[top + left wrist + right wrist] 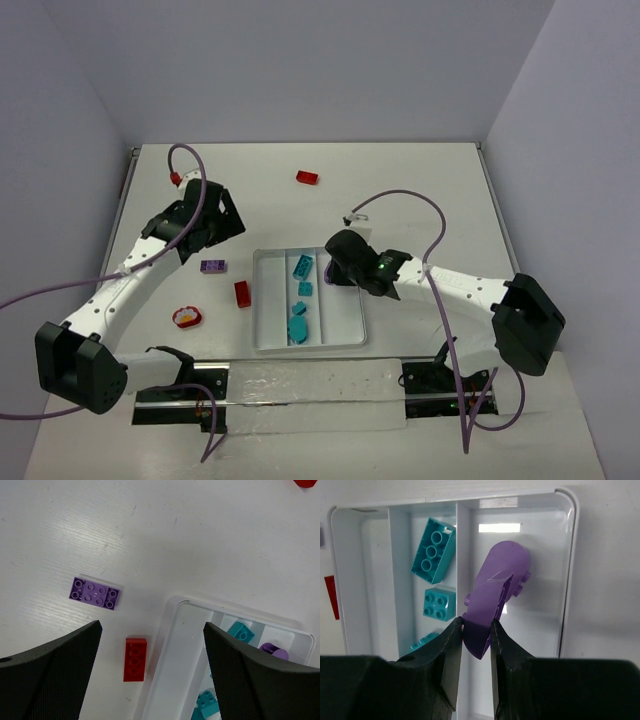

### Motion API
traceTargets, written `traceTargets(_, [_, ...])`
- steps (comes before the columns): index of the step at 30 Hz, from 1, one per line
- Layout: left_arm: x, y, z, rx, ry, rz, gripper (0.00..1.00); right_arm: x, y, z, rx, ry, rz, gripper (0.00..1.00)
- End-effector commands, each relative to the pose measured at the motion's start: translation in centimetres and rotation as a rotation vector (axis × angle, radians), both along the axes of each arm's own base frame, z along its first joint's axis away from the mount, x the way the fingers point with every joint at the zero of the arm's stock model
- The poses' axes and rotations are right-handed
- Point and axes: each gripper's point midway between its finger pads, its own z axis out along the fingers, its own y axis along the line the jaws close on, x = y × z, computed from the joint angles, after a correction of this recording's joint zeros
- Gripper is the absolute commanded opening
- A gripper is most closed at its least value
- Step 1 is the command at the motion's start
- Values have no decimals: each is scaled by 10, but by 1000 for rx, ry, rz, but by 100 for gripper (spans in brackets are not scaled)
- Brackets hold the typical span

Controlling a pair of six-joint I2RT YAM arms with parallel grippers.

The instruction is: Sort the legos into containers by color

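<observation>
Legos [302, 266] partly sorted on a white table [420, 190] boxed in by pale walls [300, 70].
Overhead: teal bricks [298, 325] lie in the middle slot of the tray [262, 300]; a lone red brick [307, 177] lies far beyond it. Left wrist: the left gripper [152, 626] gapes wide, empty, a purple brick [94, 593] ahead-left, a second red brick [135, 659] between its fingers [60, 670], tray corner right. Right wrist: the right gripper [476, 627] pinches a rounded purple piece [500, 580] over the tray's right slot.
</observation>
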Motion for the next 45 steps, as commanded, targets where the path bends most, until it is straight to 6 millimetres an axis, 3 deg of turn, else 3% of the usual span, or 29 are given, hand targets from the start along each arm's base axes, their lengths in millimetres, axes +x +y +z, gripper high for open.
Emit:
traceTargets(1, [0, 12, -7, 14, 19, 82, 91, -2, 2, 2, -2, -19, -21, 1])
traceTargets(10, [-8, 46, -34, 10, 116, 333, 92, -13, -6, -12, -16, 4, -27, 11])
traceTargets(16, [-14, 54, -62, -86, 180, 448, 92, -13, -5, -15, -19, 6, -26, 19])
traceTargets(24, [-14, 49, -90, -175, 253, 506, 94, -10, -2, -12, -24, -1, -22, 55])
traceTargets(28, [-15, 38, -102, -249, 288, 517, 94, -8, -4, 1, -18, -28, -26, 66])
traceTargets(37, [-8, 41, -118, -318, 295, 720, 83, -3, -8, 37, 20, -100, -29, 70])
traceTargets(45, [-6, 53, -137, -298, 297, 815, 78, -5, -10, 45, 34, -116, -30, 71])
